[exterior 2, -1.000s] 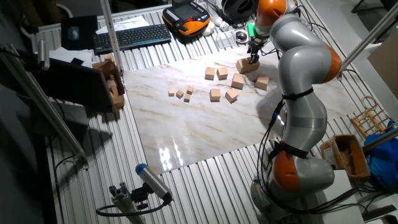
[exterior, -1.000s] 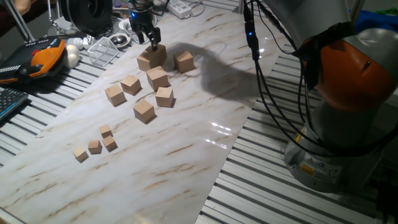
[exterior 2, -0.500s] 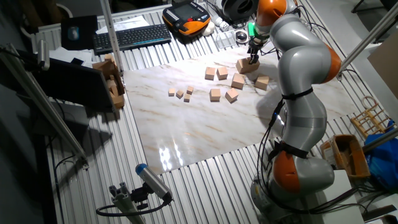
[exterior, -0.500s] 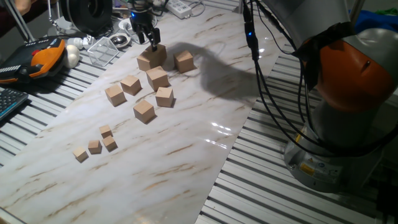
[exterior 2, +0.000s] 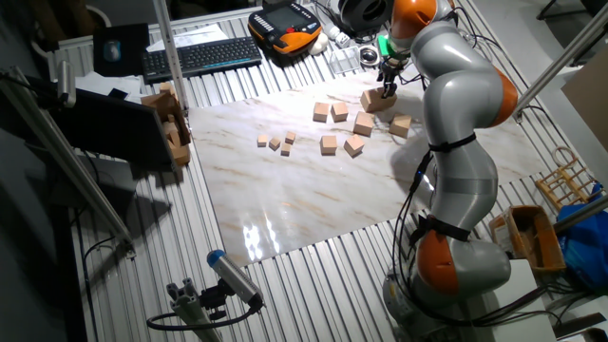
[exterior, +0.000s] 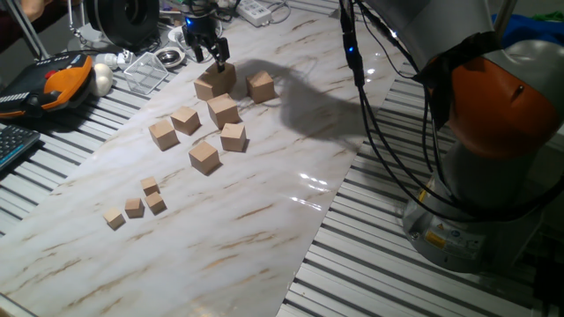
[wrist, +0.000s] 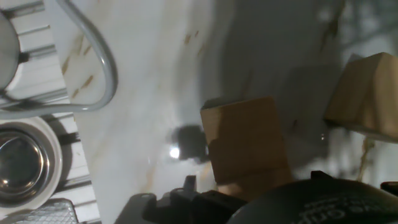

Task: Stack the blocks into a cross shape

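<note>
A black two-finger tool (exterior: 217, 60) hangs at the far left end of a white marble-patterned surface (exterior: 264, 220), directly over a plain light tan wooden cube (exterior: 215, 82). The fingers reach the cube's top, but whether they are clenched on it or released cannot be told. In the hand view this cube (wrist: 245, 146) fills the middle of the picture, with another tan cube (wrist: 368, 96) to its right.

Outward from there, a second cube (exterior: 261, 86) sits just right of the first. Nearer, five more cubes lie apart from one another: one (exterior: 223, 111) just in front of the first, then one (exterior: 233, 136), one (exterior: 204, 156), one (exterior: 185, 119) and one (exterior: 163, 134). All lie flat on the surface, none stacked.

Four much smaller tan cubes (exterior: 134, 207) cluster further near and left.

Beyond the far edge sit a shiny metal bowl (wrist: 22, 163) and an orange and black handheld controller (exterior: 55, 81).
</note>
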`<state>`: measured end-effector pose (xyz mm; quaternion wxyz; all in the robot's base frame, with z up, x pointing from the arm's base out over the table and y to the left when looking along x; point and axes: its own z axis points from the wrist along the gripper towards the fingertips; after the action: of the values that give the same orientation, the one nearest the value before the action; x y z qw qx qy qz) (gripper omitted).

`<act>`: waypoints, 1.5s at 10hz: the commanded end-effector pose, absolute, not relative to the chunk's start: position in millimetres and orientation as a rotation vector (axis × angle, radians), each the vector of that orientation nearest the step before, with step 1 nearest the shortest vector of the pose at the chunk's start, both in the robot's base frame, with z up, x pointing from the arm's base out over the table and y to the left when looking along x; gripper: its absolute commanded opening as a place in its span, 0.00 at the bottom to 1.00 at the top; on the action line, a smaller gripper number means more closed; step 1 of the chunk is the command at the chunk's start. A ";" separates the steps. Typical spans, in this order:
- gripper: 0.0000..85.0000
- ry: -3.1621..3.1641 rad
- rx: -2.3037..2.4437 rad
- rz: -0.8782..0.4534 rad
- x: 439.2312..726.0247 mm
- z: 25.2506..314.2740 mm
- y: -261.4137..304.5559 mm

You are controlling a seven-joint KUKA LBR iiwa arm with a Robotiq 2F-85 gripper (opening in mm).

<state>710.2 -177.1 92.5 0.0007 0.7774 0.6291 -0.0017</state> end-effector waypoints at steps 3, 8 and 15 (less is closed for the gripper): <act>1.00 2.022 2.391 0.015 710.7 90.2 -177.4; 1.00 2.049 2.389 0.048 708.5 79.8 -178.5; 0.80 2.097 2.356 0.045 709.0 70.8 -179.2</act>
<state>708.8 -179.2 70.8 -0.0068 0.7469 0.6648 0.0146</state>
